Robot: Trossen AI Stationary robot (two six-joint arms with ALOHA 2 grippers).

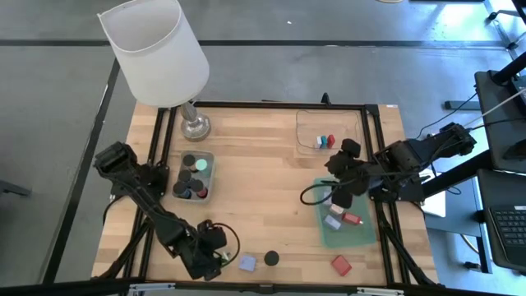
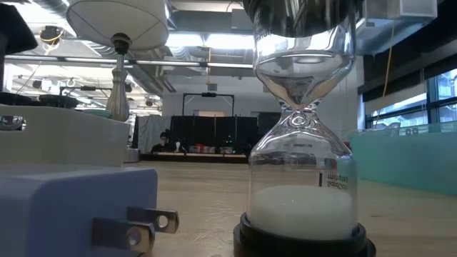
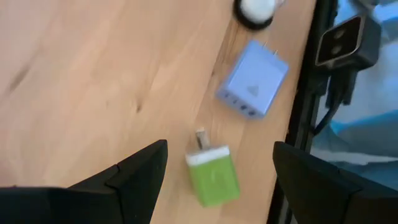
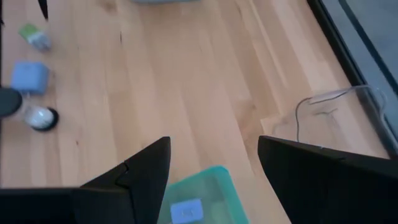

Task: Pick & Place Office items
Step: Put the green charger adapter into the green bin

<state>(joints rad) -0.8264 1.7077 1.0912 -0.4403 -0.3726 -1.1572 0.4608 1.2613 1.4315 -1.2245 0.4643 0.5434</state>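
Left gripper (image 3: 217, 180), fingers apart, hangs over one green plug adapter (image 3: 212, 177) on the near tabletop (image 1: 263, 189): we judge it light, rigid, slick; grip its flat sides. Beside it: one lilac-blue adapter (image 3: 254, 87), one black-based hourglass (image 1: 271, 258). Right gripper (image 4: 211, 180), fingers apart, above the green tray (image 1: 362, 234), holding at least four pieces.

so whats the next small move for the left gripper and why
Probably lower the left gripper straight onto the green plug adapter and close. In the left wrist view the adapter lies flat on the wood between the open fingers, with bare table between it and each finger. The lilac-blue plug adapter lies apart, so it should not get in the way.
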